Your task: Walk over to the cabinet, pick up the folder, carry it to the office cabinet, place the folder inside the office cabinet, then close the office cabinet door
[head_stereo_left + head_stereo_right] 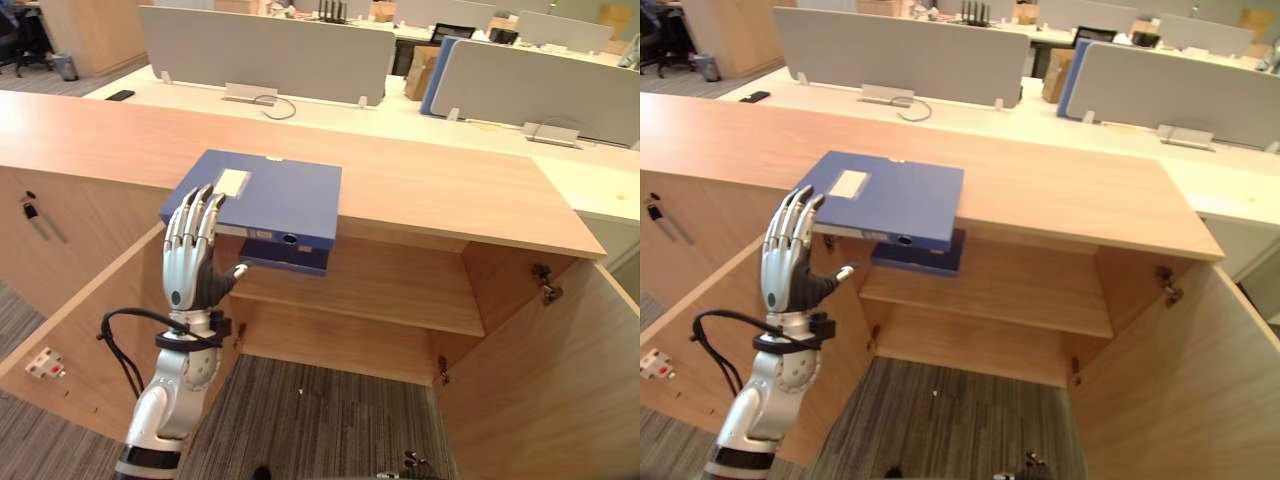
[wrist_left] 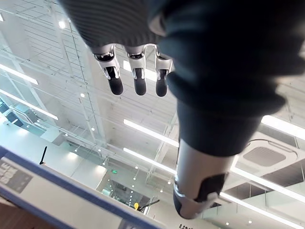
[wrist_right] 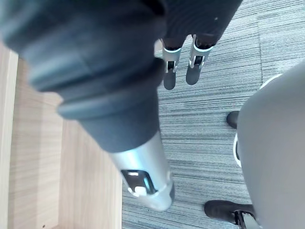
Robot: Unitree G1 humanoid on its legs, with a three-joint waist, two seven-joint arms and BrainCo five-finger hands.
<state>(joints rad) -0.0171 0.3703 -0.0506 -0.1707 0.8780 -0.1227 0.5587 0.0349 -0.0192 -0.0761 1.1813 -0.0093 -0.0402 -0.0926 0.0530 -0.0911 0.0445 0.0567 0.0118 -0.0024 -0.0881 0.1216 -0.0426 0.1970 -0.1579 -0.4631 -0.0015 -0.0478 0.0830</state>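
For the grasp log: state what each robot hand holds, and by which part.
Nothing is held: left robot hand open at a corner of the folder, right robot hand open above the floor.

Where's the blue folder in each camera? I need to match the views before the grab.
Left eye view: blue folder centre-left on the cabinet top, overhanging its front edge.
Right eye view: the folder in the same spot, slightly further left.
Left wrist view: blue-edged strip across from the fingers, likely the folder.
Right wrist view: faces carpet and a wood panel.
Shared landmark: left hand, straight fingers at the folder's near corner.
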